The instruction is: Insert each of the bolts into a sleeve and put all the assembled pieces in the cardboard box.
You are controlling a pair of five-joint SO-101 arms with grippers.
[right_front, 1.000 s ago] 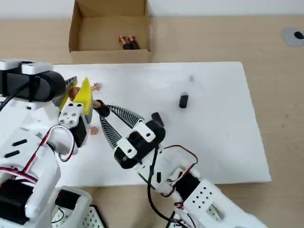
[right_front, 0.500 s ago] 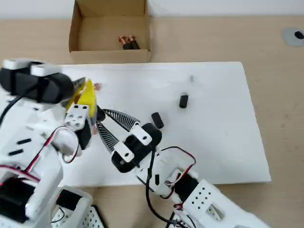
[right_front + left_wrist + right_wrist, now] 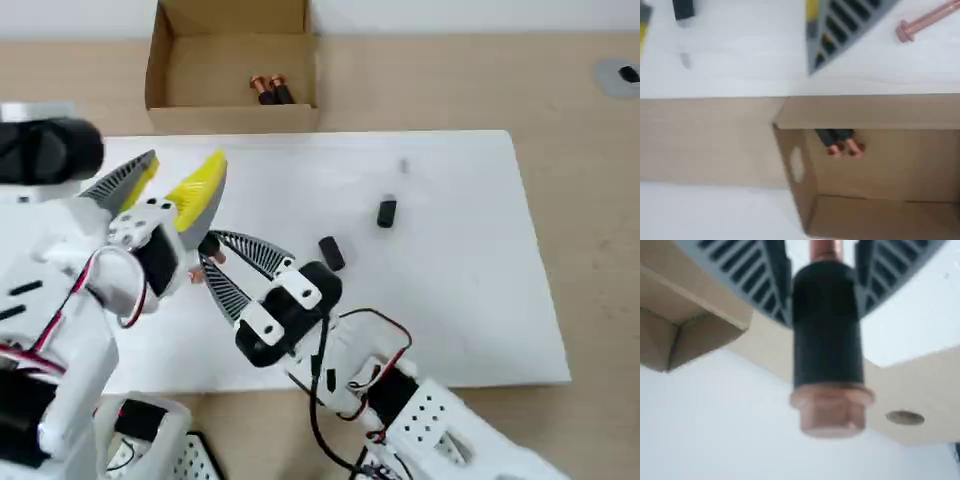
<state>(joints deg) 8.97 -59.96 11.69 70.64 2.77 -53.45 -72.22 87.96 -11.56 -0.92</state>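
**Bolt seated, box waiting:** The right gripper (image 3: 209, 252) pinches a black sleeve (image 3: 827, 325) with a copper bolt (image 3: 832, 407) pushed through it. Its dark ribbed fingers (image 3: 750, 270) press on either side of the sleeve. The piece is held over the white sheet (image 3: 450, 300), well apart from the cardboard box (image 3: 160, 70).

The left gripper (image 3: 183, 165) hangs between that piece and the box, its yellow and grey fingers spread wide. A loose bolt (image 3: 925, 22) lies on the sheet near the box's facing wall, close to the grey finger (image 3: 840, 30).

Inside the box, two finished pieces (image 3: 270, 90) lie side by side near the wall that faces the sheet. A spare sleeve (image 3: 387, 212) sits on the sheet farther from the box. A second spare sleeve (image 3: 330, 252) lies farther still, beside the right arm's wrist. The sheet covers part of a wooden table (image 3: 590, 200), and the box stands on the bare wood at the sheet's edge.
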